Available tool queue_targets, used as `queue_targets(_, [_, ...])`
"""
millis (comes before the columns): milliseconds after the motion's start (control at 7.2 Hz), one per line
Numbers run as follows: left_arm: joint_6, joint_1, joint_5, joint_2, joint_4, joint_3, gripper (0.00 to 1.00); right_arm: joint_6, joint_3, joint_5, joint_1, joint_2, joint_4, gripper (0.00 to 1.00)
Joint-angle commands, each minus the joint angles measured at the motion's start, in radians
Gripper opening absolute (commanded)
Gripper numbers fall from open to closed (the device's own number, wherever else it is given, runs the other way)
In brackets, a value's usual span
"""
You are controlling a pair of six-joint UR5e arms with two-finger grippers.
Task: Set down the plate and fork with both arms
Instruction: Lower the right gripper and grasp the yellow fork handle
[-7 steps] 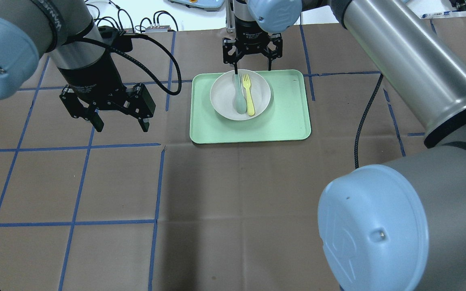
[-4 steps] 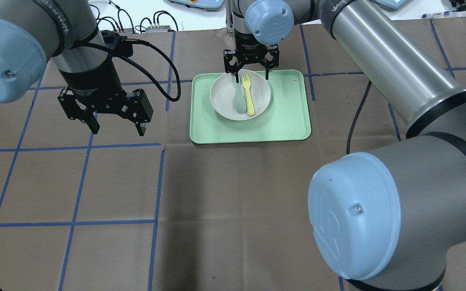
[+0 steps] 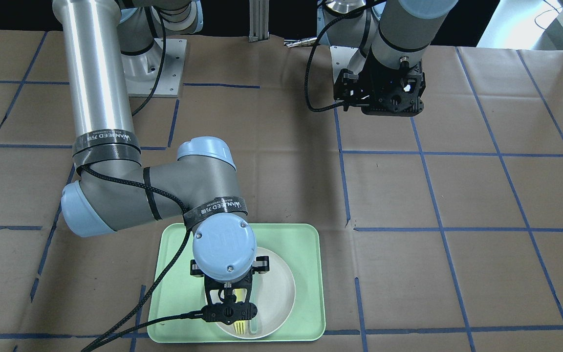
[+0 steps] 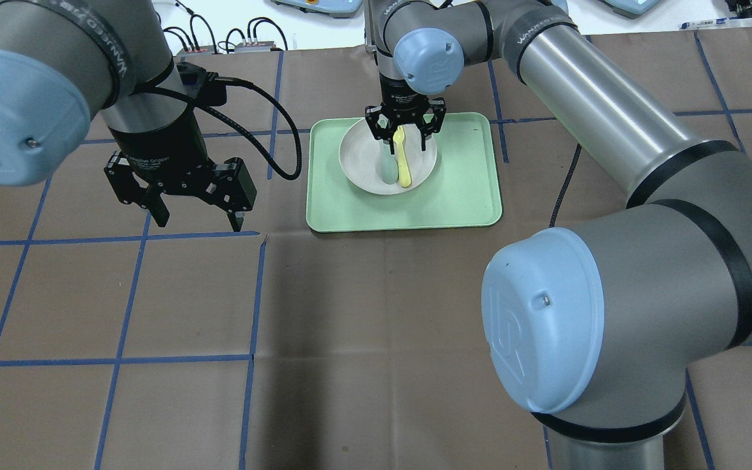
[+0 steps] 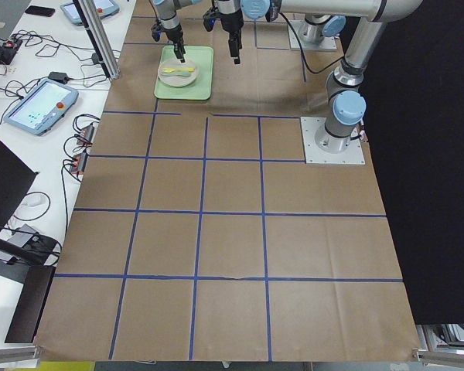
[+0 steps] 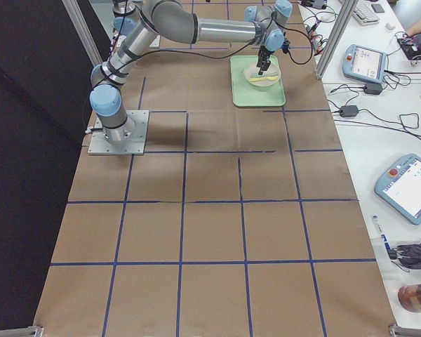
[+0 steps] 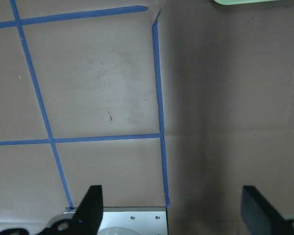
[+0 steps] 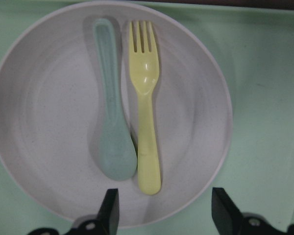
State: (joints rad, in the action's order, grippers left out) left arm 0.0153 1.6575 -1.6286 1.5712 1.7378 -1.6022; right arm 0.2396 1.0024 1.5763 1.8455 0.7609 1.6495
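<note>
Right tool (image 4: 402,138), jaws apart, hangs over the fork (image 8: 146,107) in the plate (image 8: 39,122) on the far tray (image 4: 467,196), poised to grasp: lower and close on its handle; left tool (image 4: 198,222), also apart, hovers leftward.

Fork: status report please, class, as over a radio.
Right gripper open, low over fork. Left gripper open, off tray. Spoon close beside fork on plate.

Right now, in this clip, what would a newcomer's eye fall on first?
The right arm's black two-finger gripper hangs open over a round off-white plate on a rectangular light-green tray. In the plate a pale-yellow plastic fork lies beside a grey-green spoon. The left gripper hangs open above the brown table cover.
</note>
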Motion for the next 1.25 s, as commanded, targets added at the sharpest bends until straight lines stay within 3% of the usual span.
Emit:
queue_targets(0, [0.000,0.001,0.001,0.004,-0.044,-0.002,1.00,0.021,0.001,-0.002,0.000,-0.005,0.000,0.45])
queue_targets(417, [-0.001,0.001,0.051,0.003,-0.064,-0.004,1.00,0.023,-0.002,-0.004,-0.002,-0.034,0.003,0.47])
queue_targets(1111, [-0.002,0.001,0.050,-0.010,-0.063,-0.007,1.00,0.040,-0.002,-0.004,-0.003,-0.081,0.068,0.47])
